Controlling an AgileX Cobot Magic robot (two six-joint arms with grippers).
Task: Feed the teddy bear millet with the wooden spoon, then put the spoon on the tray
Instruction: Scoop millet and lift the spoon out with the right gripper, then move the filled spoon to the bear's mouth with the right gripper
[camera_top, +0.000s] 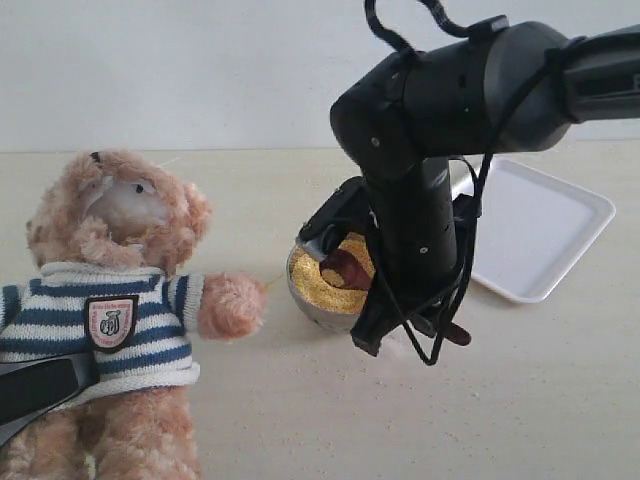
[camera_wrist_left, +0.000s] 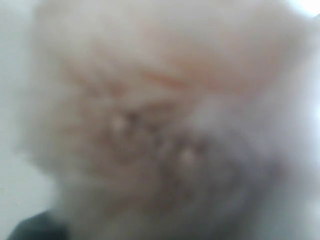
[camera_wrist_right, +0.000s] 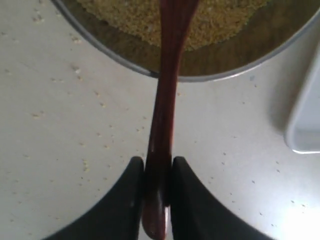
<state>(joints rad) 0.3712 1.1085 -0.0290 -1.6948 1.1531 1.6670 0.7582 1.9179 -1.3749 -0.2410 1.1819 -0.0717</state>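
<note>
The teddy bear (camera_top: 110, 300) sits at the left in its striped sweater, facing the camera. Blurred fur of the bear (camera_wrist_left: 150, 110) fills the left wrist view. A dark part of my left gripper (camera_top: 40, 388) lies across the bear's belly; its jaws are hidden. The metal bowl (camera_top: 308, 298) of millet (camera_top: 345, 290) stands mid-table. My right gripper (camera_wrist_right: 157, 175) is shut on the handle of the wooden spoon (camera_wrist_right: 167, 90), whose oval end (camera_top: 345, 265) rests in the millet (camera_wrist_right: 150, 20). The white tray (camera_top: 545, 225) lies to the right of the bowl.
The right arm (camera_top: 420, 200) hangs over the bowl and hides its right side. Loose grains (camera_wrist_right: 80, 75) are scattered on the pale table by the bowl's rim (camera_wrist_right: 125, 59). A corner of the tray (camera_wrist_right: 305, 125) lies close beside the bowl.
</note>
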